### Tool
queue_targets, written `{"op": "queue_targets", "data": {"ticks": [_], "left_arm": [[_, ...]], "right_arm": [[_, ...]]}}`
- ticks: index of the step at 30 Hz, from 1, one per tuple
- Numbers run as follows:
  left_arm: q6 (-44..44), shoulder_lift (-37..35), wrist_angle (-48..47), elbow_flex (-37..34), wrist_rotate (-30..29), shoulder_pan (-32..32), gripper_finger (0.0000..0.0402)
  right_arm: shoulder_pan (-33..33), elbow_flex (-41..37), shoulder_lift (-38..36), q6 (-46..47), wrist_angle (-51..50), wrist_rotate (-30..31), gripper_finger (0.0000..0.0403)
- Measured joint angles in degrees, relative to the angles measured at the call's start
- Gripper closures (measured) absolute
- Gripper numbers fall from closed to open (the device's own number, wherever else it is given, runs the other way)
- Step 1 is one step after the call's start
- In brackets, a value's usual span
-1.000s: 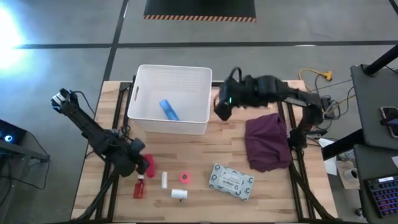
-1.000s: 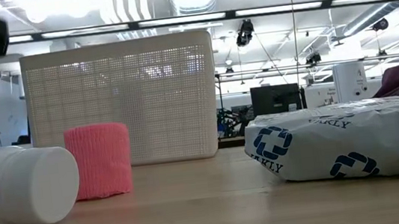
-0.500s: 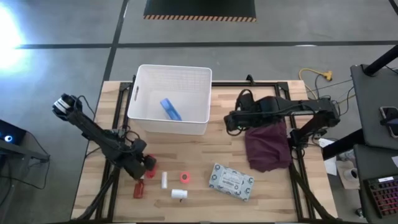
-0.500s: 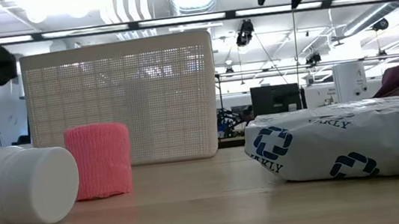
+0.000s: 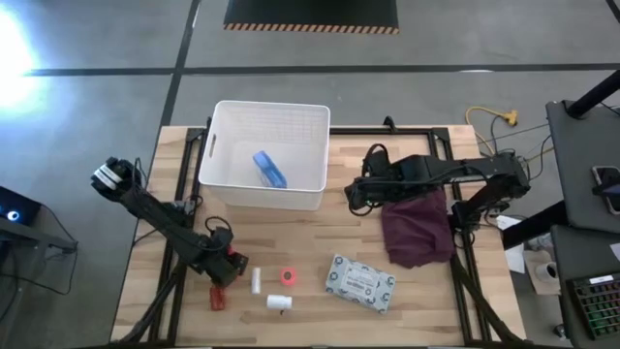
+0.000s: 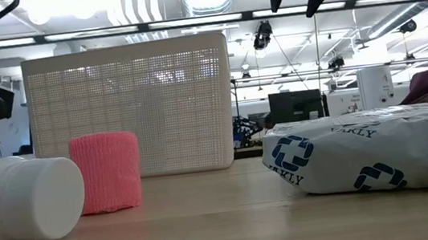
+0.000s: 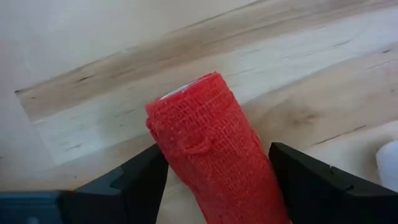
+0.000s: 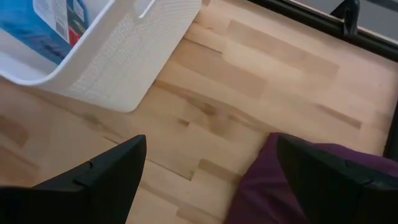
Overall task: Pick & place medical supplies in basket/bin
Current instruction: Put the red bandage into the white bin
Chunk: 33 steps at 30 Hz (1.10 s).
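Wooden table (image 5: 320, 233), centre frame: the wipes pack (image 6: 376, 158) reads "VAKLY". White basket (image 5: 263, 155) upper left holds the blue-white box (image 5: 268, 168). Left hand (image 7: 214, 180) straddles the red roll (image 7: 214, 149), part open; right hand (image 8: 208, 180) wide, empty.

The wipes pack (image 6: 379, 150) is cut off by the low view's right edge.

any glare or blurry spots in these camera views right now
High view: strong white glare on the floor at the upper left corner, table evenly lit. Low view: bright ceiling lights blow out the top; the near white bottle looks soft. Left wrist view: the red roll is sharp.
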Motion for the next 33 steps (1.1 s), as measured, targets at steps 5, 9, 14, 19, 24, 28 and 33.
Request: {"op": "queue_targets", "data": {"ticks": [5, 9, 14, 19, 24, 28, 33], "left_arm": [[0.31, -0.99, -0.31, 0.00, -0.12, 0.09, 0.0181], [0.41, -2.00, -0.30, 0.01, -1.49, 0.13, 0.0238], [6.83, -5.60, -0.42, 4.15, -7.76, 0.13, 0.0300], [22.51, -13.21, -0.86, 14.61, -16.90, 0.11, 0.0317], [37.18, -20.15, -10.84, 26.38, -36.39, 3.28, 0.0317], [51.99, -23.66, -19.31, 33.43, -44.42, 16.56, 0.0317], [76.12, -24.05, -19.14, 38.95, -37.75, 41.88, 0.0301]], "right_arm": [[-0.09, -0.15, 0.06, -1.80, -0.09, 0.11, 0.0056], [-0.03, -0.17, 0.05, -2.64, -0.20, 1.62, 0.0062], [-0.38, 0.09, -0.68, -4.73, -0.28, 2.25, 0.0066], [-1.03, 0.09, -2.23, -5.98, -0.22, 2.67, 0.0067], [-1.32, 0.11, -4.34, -6.56, -0.22, 4.55, 0.0067], [-2.06, 0.11, -5.38, -7.47, -0.11, 5.37, 0.0067], [-2.20, 0.11, -5.43, -9.64, 0.79, 5.23, 0.0067]]}}
